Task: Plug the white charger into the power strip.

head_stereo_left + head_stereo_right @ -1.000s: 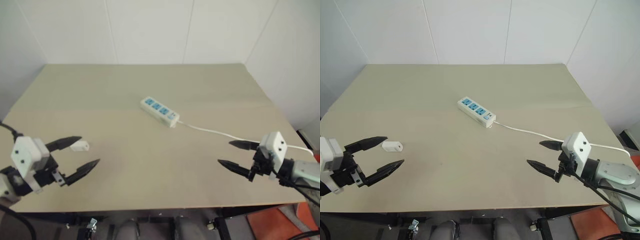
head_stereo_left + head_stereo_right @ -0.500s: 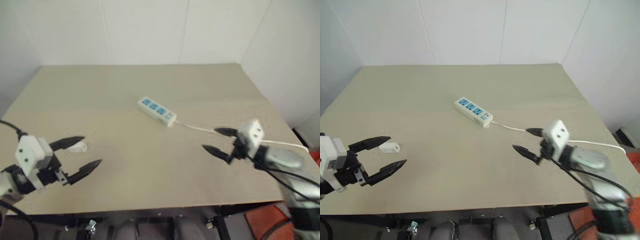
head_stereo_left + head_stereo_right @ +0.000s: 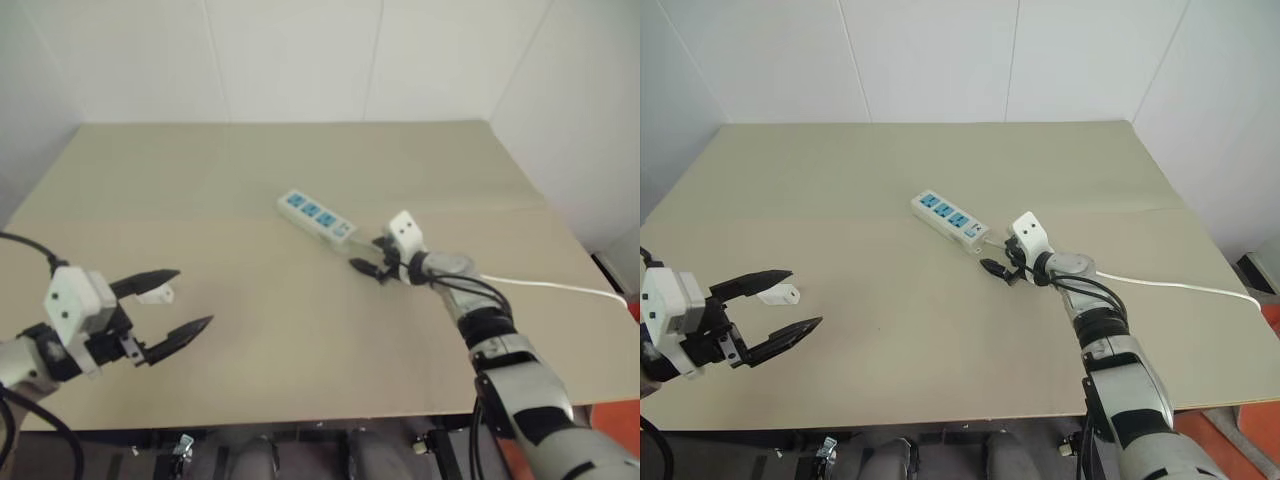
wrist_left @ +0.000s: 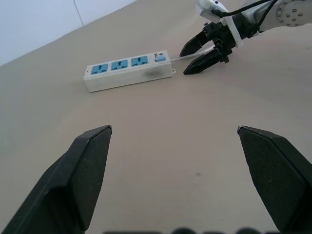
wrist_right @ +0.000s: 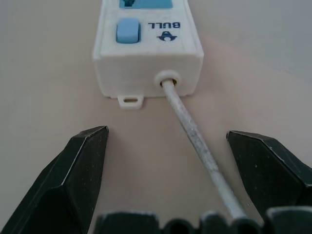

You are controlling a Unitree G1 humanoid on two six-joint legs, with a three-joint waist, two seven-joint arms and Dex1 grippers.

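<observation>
Reaching in over the right half of the worktop (image 3: pixel 300 330), right hand (image 3: pixel 999 260) sits just off the switch end of the power strip (image 3: pixel 949 220), black fingers apart, the cord between them. From its own wrist view the cord (image 5: pixel 195 136) runs out of the strip's end face and passes between the two fingertips (image 5: pixel 80 161); strip end stands just ahead of the tips, with a gap. Blue switch (image 5: pixel 128 31) and "BULL" marking sit at that end. Cannot tell whether a finger touches the cord.

Left hand (image 3: pixel 170 305) hangs over the near left part of the worktop, fingers spread wide, empty. White charger (image 3: pixel 779 295) lies flat on the worktop close to the left edge, just beside the upper fingertip of that hand in the head views; contact not clear. It is well apart from the strip.

Power strip lies near the worktop's middle, set diagonally, three blue socket faces up, all unoccupied. Switch end points toward the right edge, and the cord trails from there across the surface to the right edge (image 3: pixel 560 285). Left wrist view looks across bare worktop to the strip, with the right hand (image 4: pixel 197 57) at its switch end, fingers straddling the cord.

White walls behind the worktop's far edge.
</observation>
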